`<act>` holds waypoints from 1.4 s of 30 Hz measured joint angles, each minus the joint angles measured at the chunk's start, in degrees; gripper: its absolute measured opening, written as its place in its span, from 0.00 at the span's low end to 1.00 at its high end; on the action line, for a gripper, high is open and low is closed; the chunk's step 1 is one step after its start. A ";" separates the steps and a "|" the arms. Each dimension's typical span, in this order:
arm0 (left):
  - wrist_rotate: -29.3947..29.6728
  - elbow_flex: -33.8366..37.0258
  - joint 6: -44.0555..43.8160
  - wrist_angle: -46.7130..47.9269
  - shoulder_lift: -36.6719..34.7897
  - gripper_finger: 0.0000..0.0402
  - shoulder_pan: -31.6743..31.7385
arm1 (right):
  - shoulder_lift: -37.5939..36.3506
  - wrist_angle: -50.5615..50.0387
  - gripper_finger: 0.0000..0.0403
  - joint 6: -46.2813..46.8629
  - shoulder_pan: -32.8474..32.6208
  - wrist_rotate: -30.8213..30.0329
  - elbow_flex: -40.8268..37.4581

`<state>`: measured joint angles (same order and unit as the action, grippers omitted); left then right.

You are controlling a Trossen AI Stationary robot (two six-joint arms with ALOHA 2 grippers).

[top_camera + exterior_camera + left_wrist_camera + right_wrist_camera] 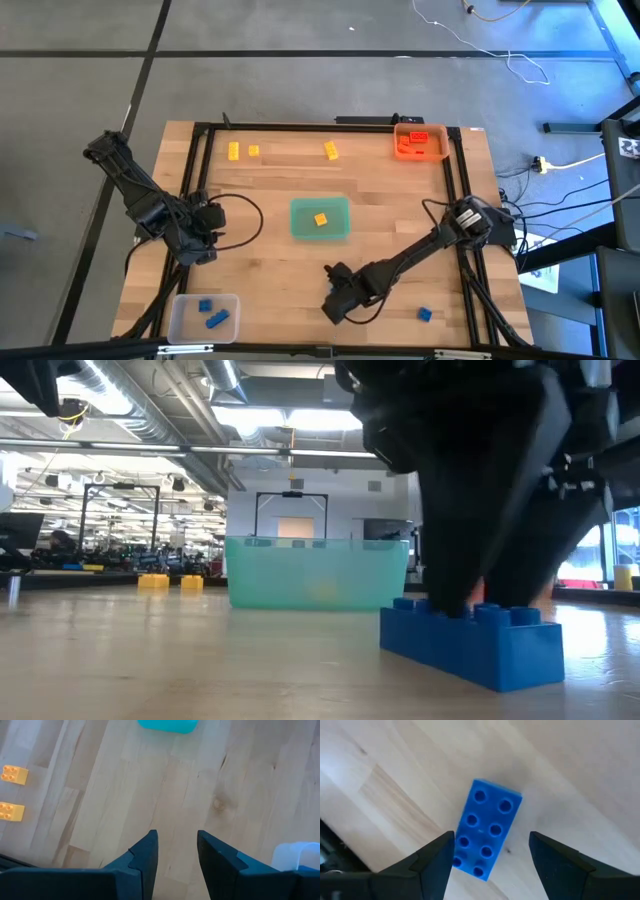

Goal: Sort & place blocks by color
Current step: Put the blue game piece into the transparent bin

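Right wrist view is showing the right gripper (492, 862) hovering with its fingers spread wide on either side of a blue eight-stud plastic brick (487, 827) lying flat on the wooden desk (580, 780), close to the desk's near edge. One finger (437, 857) is sitting almost against the brick's long side while the other is standing well clear, so the gripper is looking off-centre. For a good pick, it should be shifting until the brick sits midway, aligning across the narrow width, then lowering fully before closing. The clear square tray (203, 317) holding two blue bricks in the near left corner is the likely destination. The left gripper (177, 855) is waiting near the left edge, fingers parted and gripping nothing.
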<state>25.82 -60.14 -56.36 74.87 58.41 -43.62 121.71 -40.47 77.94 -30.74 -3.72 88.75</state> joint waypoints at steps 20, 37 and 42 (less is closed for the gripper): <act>0.00 0.02 2.99 0.10 0.01 0.32 -0.02 | -2.01 0.92 0.64 8.96 0.48 2.38 0.07; 0.00 0.02 4.48 0.11 0.02 0.32 0.00 | 0.67 3.33 0.64 10.19 0.54 3.54 -1.88; 0.00 0.02 4.55 0.15 0.00 0.32 -0.02 | 2.27 3.41 0.64 10.10 0.65 4.52 -1.65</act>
<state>25.82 -60.12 -51.81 75.02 58.41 -43.64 123.98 -37.06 88.04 -30.09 0.80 87.10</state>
